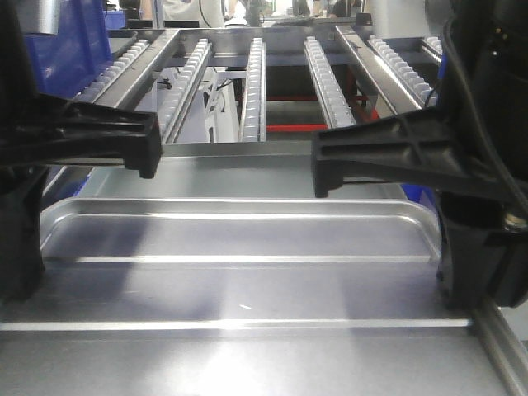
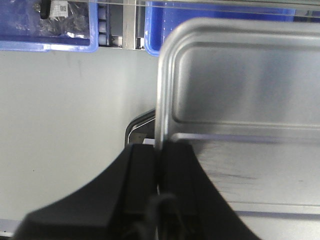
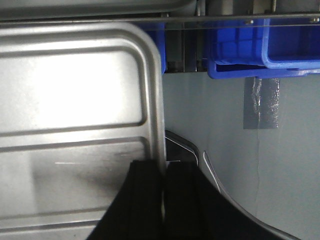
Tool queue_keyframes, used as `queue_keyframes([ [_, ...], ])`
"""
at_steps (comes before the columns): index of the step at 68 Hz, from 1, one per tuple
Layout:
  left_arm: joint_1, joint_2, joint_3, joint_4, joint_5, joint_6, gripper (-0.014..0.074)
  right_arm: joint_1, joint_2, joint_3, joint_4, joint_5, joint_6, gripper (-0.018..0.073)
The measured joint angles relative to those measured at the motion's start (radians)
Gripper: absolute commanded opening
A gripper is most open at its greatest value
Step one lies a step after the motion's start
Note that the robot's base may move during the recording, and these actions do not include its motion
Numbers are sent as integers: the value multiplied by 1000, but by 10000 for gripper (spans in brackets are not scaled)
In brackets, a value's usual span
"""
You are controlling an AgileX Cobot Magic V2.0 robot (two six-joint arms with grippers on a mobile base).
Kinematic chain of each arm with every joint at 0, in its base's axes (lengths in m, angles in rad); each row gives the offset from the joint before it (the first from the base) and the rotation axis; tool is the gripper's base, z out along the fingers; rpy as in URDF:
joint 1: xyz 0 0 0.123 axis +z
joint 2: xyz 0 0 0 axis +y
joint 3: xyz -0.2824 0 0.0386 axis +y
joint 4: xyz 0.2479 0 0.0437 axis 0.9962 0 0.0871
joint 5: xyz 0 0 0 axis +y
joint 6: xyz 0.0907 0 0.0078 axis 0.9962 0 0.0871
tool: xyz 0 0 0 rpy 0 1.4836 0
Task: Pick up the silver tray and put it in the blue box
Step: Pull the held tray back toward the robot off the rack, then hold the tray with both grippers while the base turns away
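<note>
The silver tray [image 1: 239, 239] is a wide shiny pan that fills the lower half of the front view and hangs level between my two grippers. My left gripper [image 2: 159, 148] is shut on its left rim [image 2: 161, 90]. My right gripper [image 3: 165, 167] is shut on its right rim [image 3: 158, 100]. In the front view the left gripper [image 1: 147, 161] and right gripper [image 1: 323, 177] reach in from either side above the tray. A blue box [image 2: 152, 30] shows just past the tray's far edge, and it also shows in the right wrist view [image 3: 152, 32].
A metal roller rack [image 1: 256, 82] stands straight ahead. A blue crate [image 1: 70, 41] sits on it at the far left. Another blue crate with bagged parts [image 2: 50, 30] and two more crates [image 3: 250, 50] lie on the rack. A shiny curved edge [image 3: 210, 170] lies under the tray.
</note>
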Motion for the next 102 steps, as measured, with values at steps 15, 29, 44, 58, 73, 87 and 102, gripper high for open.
queue_keyframes([
  [15, 0, 0, 0, 0, 1, 0, -92, 0, 0, 0, 0, 0, 0, 60],
  [29, 0, 0, 0, 0, 1, 0, -92, 0, 0, 0, 0, 0, 0, 60],
  [44, 0, 0, 0, 0, 1, 0, -92, 0, 0, 0, 0, 0, 0, 60],
  [58, 0, 0, 0, 0, 1, 0, -92, 0, 0, 0, 0, 0, 0, 60],
  [73, 0, 0, 0, 0, 1, 0, -92, 0, 0, 0, 0, 0, 0, 60],
  [87, 0, 0, 0, 1, 1, 0, -92, 0, 0, 0, 0, 0, 0, 60],
  [102, 0, 0, 0, 1, 1, 0, -92, 0, 0, 0, 0, 0, 0, 60],
])
